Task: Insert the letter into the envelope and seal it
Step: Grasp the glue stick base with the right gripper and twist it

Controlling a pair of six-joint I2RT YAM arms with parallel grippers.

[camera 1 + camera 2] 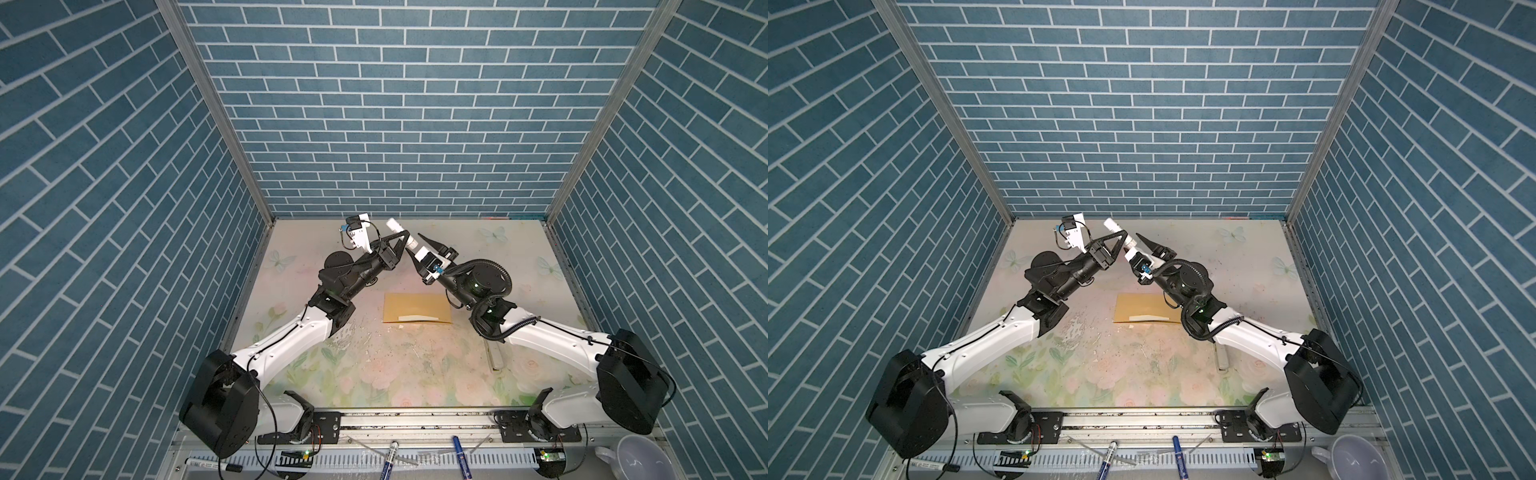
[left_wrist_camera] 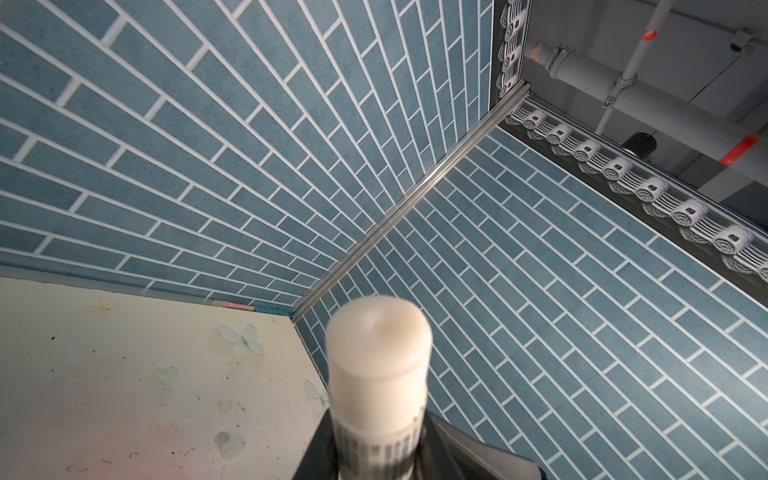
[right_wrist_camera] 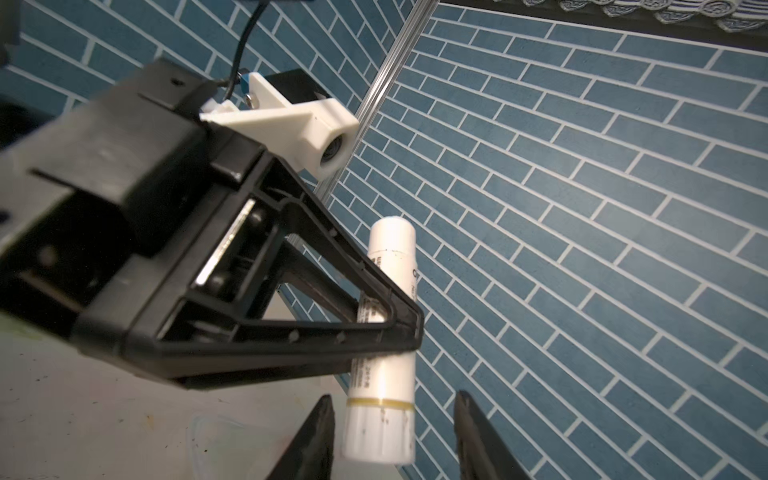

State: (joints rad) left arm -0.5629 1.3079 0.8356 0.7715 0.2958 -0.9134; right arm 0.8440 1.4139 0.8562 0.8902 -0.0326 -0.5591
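Note:
The mustard-yellow envelope [image 1: 415, 305] [image 1: 1144, 305] lies flat mid-table, a pale strip along its near edge. The letter does not show as a separate sheet. High above the far part of the table, my left gripper [image 1: 403, 239] [image 1: 1122, 237] [image 2: 376, 440] [image 3: 399, 332] is shut on a white glue stick [image 1: 395, 227] [image 1: 1112, 225] [image 2: 378, 365] [image 3: 392, 257], pinching its middle. My right gripper [image 1: 415, 248] [image 1: 1133, 248] [image 3: 395, 399] stands open around the stick's ribbed lower end. One finger is close beside it; the other stands clearly apart.
Blue brick-pattern walls close in the back and both sides. A pale flat object [image 1: 496, 357] lies under the right forearm. Marker pens [image 1: 390, 455] [image 1: 461, 455] rest on the front rail, and a white cup [image 1: 636, 455] sits at the front right.

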